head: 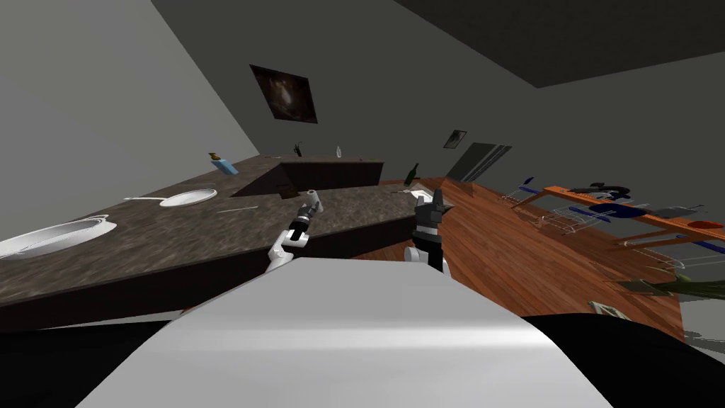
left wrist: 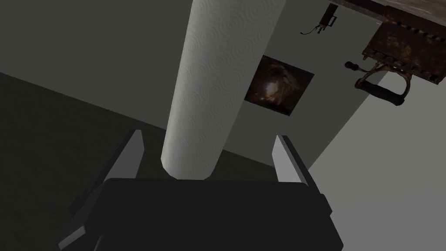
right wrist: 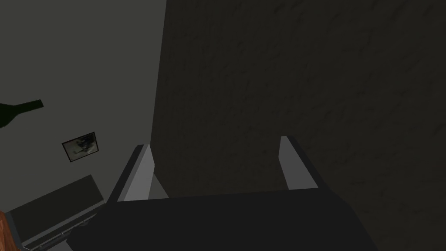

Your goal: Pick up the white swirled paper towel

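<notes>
The white paper towel roll [left wrist: 213, 87], embossed with swirls, stands up out of the gap between my left gripper's [left wrist: 209, 140] fingers. It touches neither finger [left wrist: 130, 152] and sits nearer one of them. That gripper is open. In the head view the roll [head: 314, 198] is a small white cylinder at the tip of my left gripper [head: 309, 210], over the dark speckled counter [head: 141, 241]. My right gripper [head: 432, 201] hovers at the counter's end and is open with nothing between its fingers [right wrist: 213, 141].
On the counter lie a white pan [head: 187, 198], a large white bowl [head: 53, 237] and a blue bottle [head: 225, 166], around an open gap between the counter's arms. A green bottle [head: 412, 172] stands near the right gripper. Wooden floor [head: 524, 255] and an orange table [head: 623, 212] lie to the right.
</notes>
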You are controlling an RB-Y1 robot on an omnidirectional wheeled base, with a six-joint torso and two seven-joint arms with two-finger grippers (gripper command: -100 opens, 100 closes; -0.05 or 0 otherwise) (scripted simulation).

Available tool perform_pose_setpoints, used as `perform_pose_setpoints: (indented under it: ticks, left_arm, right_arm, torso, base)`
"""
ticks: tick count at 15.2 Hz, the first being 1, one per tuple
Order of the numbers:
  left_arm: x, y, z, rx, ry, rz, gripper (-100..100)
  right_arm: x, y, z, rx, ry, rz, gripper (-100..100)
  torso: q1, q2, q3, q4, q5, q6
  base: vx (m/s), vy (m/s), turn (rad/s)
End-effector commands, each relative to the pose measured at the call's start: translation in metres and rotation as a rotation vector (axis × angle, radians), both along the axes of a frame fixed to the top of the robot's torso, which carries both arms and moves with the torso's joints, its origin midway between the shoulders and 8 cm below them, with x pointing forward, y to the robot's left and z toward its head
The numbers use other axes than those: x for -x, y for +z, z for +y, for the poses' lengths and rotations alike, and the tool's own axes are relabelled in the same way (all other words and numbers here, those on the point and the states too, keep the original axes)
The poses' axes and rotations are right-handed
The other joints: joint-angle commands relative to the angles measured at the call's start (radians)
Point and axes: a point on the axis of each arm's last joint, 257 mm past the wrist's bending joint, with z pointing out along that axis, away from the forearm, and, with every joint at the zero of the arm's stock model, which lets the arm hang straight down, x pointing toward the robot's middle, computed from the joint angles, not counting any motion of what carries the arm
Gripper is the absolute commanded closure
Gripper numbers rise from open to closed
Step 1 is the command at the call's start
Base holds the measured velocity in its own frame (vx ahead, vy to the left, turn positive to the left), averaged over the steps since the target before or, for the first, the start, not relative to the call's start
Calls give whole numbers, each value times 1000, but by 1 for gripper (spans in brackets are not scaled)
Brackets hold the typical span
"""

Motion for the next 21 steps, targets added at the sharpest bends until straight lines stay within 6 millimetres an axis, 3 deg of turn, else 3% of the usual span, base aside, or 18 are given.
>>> perform_pose_setpoints:
  ticks: [1,3,5,6,11,12,17,18,19,21]
  left_arm:
    - [-3,-9,8,-26,18,26,-100]
    - [-5,-17,14,-49,34,50,-100]
    - [-5,-13,11,-39,27,39,-100]
    - [-5,-13,11,-39,28,39,100]
    - [-5,-13,11,-39,28,39,100]
    - [-6,-20,13,-44,32,50,-100]
    - [-19,-14,24,-41,55,47,-100]
    - [-15,-17,22,-42,50,49,-100]
    - [-8,-19,15,-42,36,49,100]
    - [-10,-19,16,-42,40,50,100]
  right_arm:
    - [0,0,0,0,0,0,0]
    - [0,0,0,0,0,0,0]
    - [0,0,0,0,0,0,0]
    - [0,0,0,0,0,0,0]
    - [0,0,0,0,0,0,0]
    - [0,0,0,0,0,0,0]
    - [0,0,0,0,0,0,0]
    - [0,0,0,0,0,0,0]
    - [0,0,0,0,0,0,0]
    - [0,0,0,0,0,0,0]
  torso:
    - [0,0,0,0,0,0]
    - [0,0,0,0,0,0]
    - [-1,0,0,0,0,0]
    - [-1,-1,0,0,0,0]
    - [-1,-1,-1,0,0,0]
    - [-1,-1,-1,0,0,0]
    - [-1,-2,-1,0,0,2]
    - [-1,-2,-1,0,0,2]
    - [-1,-2,-1,0,0,2]
    - [-4,-3,-2,0,-1,1]
  base:
    - [-16,15,-73]
    - [-20,17,-90]
    - [-4,4,-12]
    - [0,0,0]
    - [0,0,0]
    - [15,-15,6]
    - [-4,2,-20]
    - [-13,17,-36]
    - [11,-3,54]
    - [14,-19,72]
